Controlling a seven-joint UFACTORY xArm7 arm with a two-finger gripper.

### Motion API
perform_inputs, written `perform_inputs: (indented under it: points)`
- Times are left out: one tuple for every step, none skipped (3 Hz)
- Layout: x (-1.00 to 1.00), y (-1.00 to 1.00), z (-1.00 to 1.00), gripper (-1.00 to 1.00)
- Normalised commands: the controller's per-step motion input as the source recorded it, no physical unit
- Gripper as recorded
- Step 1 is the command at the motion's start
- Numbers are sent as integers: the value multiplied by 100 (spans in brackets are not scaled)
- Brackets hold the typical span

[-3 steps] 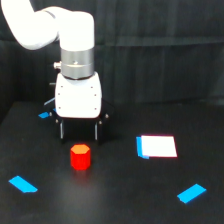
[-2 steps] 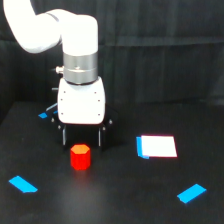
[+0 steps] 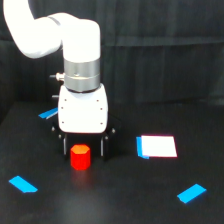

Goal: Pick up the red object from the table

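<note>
Gripper (image 3: 83, 146) spread wide, fingers either side of red object (image 3: 80, 157) on black table (image 3: 120, 200).

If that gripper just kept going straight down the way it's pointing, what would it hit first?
Probably the red object, which sits between the open gripper's fingers, or the table beneath them. Depth is hard to judge from this single view.

A flat matte black table (image 3: 115, 200) carries a small bright red stubby cylinder (image 3: 80, 157), a white rectangular card with a blue edge (image 3: 157, 146), and three short blue tape strips (image 3: 23, 184) (image 3: 191, 193) (image 3: 48, 114) lying well apart.
</note>
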Motion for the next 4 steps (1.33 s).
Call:
perform_inputs:
  points:
    - [-14,-38,-36,85]
    - [-5,-17,-41,6]
    - [-12,-10,-42,-75]
    - [4,6,-35,-100]
